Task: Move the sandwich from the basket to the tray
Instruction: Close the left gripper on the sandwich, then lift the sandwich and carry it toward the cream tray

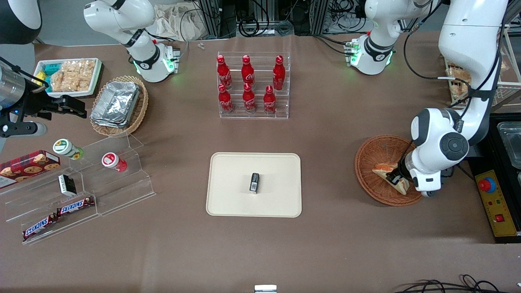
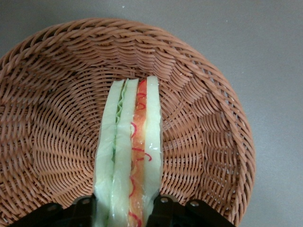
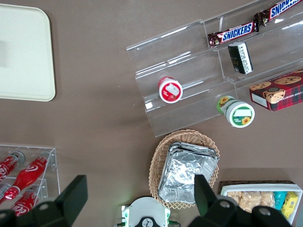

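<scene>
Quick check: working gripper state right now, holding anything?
Left gripper: down in the basket, shut on the sandwich, one finger on each bread face; sandwich still over the basket.

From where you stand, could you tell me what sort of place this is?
Probably a robotics lab staged as a snack shop: acrylic racks of cola bottles and Snickers bars on a brown table. The gripper is in the basket, closed on the sandwich.

Six red bottles [image 1: 248,83], two Snickers bars [image 1: 57,215], one sandwich [image 1: 390,177].
</scene>
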### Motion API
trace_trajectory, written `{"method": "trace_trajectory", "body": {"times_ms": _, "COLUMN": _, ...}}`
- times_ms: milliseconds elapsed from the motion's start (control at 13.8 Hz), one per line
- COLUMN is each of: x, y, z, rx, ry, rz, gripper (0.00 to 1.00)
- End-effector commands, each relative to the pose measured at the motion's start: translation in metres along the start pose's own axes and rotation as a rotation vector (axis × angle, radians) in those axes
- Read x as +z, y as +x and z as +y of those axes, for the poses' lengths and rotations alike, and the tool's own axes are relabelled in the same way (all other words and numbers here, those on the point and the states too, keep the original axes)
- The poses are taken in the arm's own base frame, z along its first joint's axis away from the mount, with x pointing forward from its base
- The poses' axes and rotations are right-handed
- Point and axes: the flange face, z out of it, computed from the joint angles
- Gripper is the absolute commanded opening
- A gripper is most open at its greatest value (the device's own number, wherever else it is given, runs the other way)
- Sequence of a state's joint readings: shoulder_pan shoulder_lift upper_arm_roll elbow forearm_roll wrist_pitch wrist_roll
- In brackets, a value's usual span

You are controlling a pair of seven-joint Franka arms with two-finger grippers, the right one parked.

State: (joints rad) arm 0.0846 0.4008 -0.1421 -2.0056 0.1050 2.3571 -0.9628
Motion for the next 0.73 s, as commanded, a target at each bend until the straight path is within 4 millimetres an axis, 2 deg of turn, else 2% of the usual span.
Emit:
{"method": "trace_trajectory", "body": {"times_ms": 0, "x": -0.007, "y": 0.005, "z": 0.004, "rx": -0.013, "ry": -0.005, "rz": 0.02, "gripper": 0.0}}
{"method": "trace_trajectory", "body": {"times_ms": 291, "x": -0.052, "y": 0.011, "z": 0.009, "rx": -0.006, "ry": -0.018, "rz": 0.048, "gripper": 0.0}}
{"method": "trace_trajectory", "body": {"times_ms": 436, "x": -0.094, "y": 0.019, "z": 0.015, "rx": 0.035, "ry": 0.012, "rz": 0.039, "gripper": 0.0}}
{"method": "trace_trajectory", "body": {"times_ms": 655, "x": -0.18, "y": 0.02, "z": 0.038, "rx": 0.136, "ry": 0.049, "rz": 0.006, "gripper": 0.0}}
